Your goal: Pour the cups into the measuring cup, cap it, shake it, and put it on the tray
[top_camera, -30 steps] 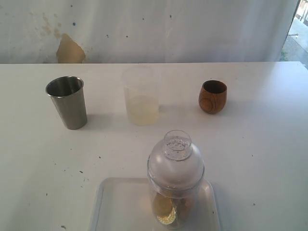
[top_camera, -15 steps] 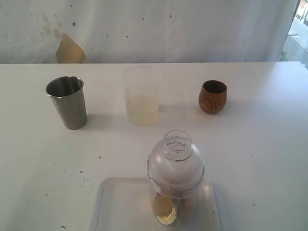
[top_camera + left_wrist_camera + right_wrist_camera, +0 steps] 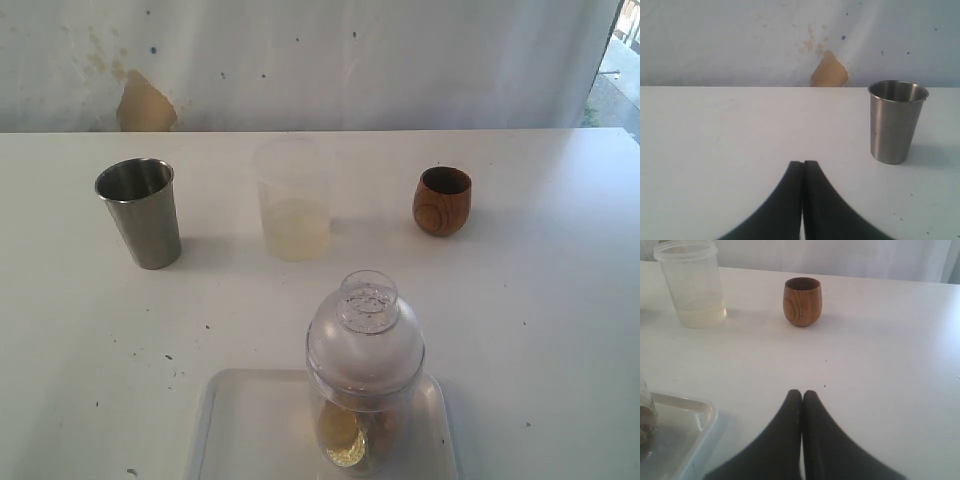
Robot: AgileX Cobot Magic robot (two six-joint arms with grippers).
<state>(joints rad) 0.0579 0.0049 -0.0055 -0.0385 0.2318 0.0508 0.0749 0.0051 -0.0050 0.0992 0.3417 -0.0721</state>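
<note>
As seen from the exterior view, the measuring cup (image 3: 363, 400) stands upright on the tray (image 3: 240, 430) at the near edge of the white table (image 3: 540, 300), capped with a clear domed lid (image 3: 365, 340). Something yellowish lies in its base, but through the plastic it cannot be identified. Along the far side, well apart from one another, stand the steel tumbler (image 3: 142, 212) on the left, a frosted cup (image 3: 293, 205) holding pale liquid in the middle, and the wooden cup (image 3: 442, 201) on the right. All three are upright.

Left wrist view: the left gripper (image 3: 803, 164) has its black fingers pressed together with nothing between them, over bare table. The steel tumbler stands ahead, clear of it.

Right wrist view: the right gripper (image 3: 802, 393) likewise has its fingers together and empty. The wooden cup stands ahead with the frosted cup beside it. A corner of the tray lies near the fingers.
</note>
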